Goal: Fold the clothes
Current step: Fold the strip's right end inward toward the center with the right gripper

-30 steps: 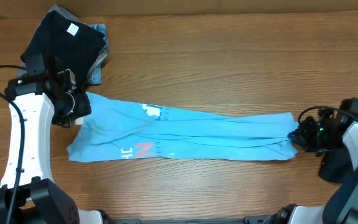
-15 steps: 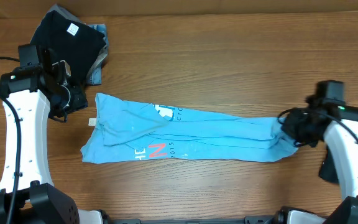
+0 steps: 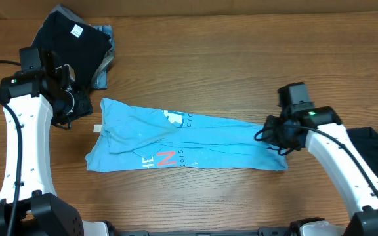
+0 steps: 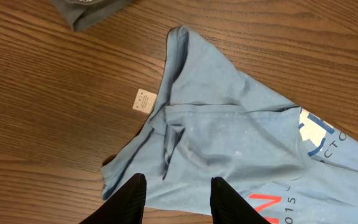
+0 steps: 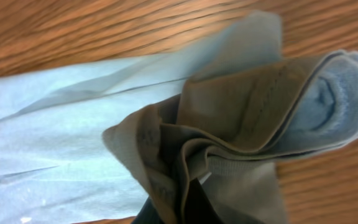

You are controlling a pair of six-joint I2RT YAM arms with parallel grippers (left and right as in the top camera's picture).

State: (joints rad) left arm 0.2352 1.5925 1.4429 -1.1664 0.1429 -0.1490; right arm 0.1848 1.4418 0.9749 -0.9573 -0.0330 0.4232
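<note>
blue shirt (image 3: 189,141), stretched between both hands, one end bunched in clamped right gripper (image 3: 275,134); left gripper (image 4: 178,190) spread, empty, above the other end. seems mid-fold; calls for carrying held end across

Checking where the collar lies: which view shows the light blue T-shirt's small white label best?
Left wrist view: the small white label sits large and sharp at the edge of the light blue T-shirt. Overhead shows it only as a tiny pale speck. Right wrist shows just bunched cloth, no label.
</note>
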